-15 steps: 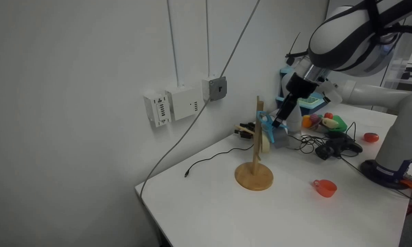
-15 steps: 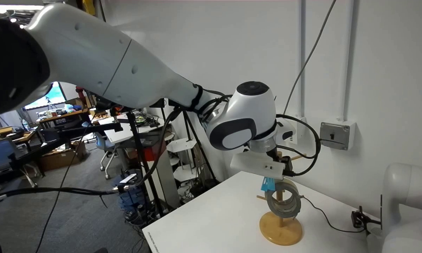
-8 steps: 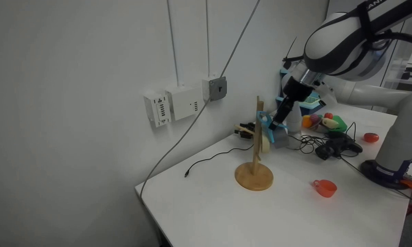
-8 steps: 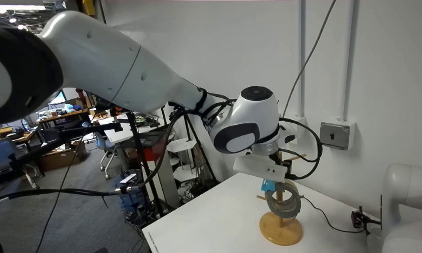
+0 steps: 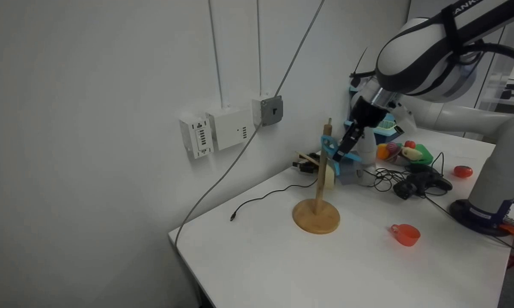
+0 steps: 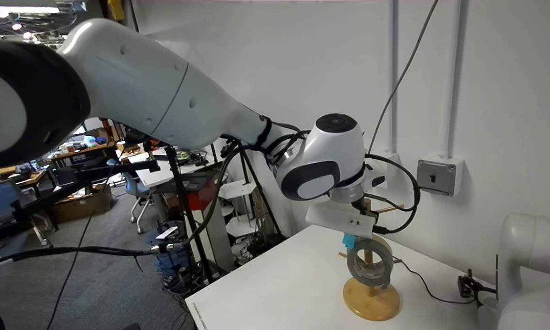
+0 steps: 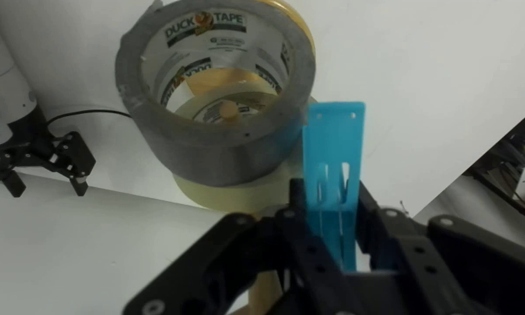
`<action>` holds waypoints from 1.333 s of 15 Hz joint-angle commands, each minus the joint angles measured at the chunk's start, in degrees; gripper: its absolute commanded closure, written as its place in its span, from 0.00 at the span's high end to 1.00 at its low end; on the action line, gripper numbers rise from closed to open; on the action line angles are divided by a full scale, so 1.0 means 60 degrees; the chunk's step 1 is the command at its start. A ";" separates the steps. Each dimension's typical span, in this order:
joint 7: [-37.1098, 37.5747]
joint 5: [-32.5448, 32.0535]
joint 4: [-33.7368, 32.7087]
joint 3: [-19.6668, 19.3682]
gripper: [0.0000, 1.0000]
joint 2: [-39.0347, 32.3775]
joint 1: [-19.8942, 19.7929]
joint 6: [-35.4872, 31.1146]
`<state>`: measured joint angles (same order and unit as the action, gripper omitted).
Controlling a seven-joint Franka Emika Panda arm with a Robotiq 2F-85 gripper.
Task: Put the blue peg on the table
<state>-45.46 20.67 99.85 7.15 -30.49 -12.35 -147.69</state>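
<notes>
The blue peg [image 7: 334, 148] stands between the two black fingers of my gripper [image 7: 331, 192], which press it from both sides in the wrist view. In an exterior view the peg [image 5: 337, 168] is at the upper post of the wooden stand [image 5: 316, 216], with the gripper [image 5: 338, 157] at it from the right. Whether the peg is still hooked on the stand cannot be told. The post leans slightly. Only a bit of the peg [image 6: 349, 240] shows under the hand in an exterior view. Below spreads the white table [image 5: 257, 265].
Rolls of tape [image 7: 218, 162] hang on the stand close beside the peg. A red cup [image 5: 405, 235], black cabled devices [image 5: 423, 182], toy food [image 5: 406, 152] and another grey arm [image 5: 496, 162] stand on the table. The wall [image 5: 111, 149] runs behind.
My gripper has come down and towards the stand and closed on the peg. The stand has tilted and shifted slightly, and the peg and tape rolls have moved a little with it.
</notes>
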 commanded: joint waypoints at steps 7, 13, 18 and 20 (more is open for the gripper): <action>-0.0098 -0.0187 -0.0171 0.0206 0.07 0.0013 -0.0214 0.0184; 0.0183 -0.0206 -0.0187 0.0194 0.07 0.0232 -0.0143 0.0645; 0.0430 -0.0059 -0.0255 0.0162 0.07 0.0447 -0.0099 0.1538; 0.0464 -0.0014 -0.0273 0.0141 0.07 0.0525 -0.0080 0.1804</action>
<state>-43.86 20.55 99.02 7.76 -28.52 -12.35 -140.34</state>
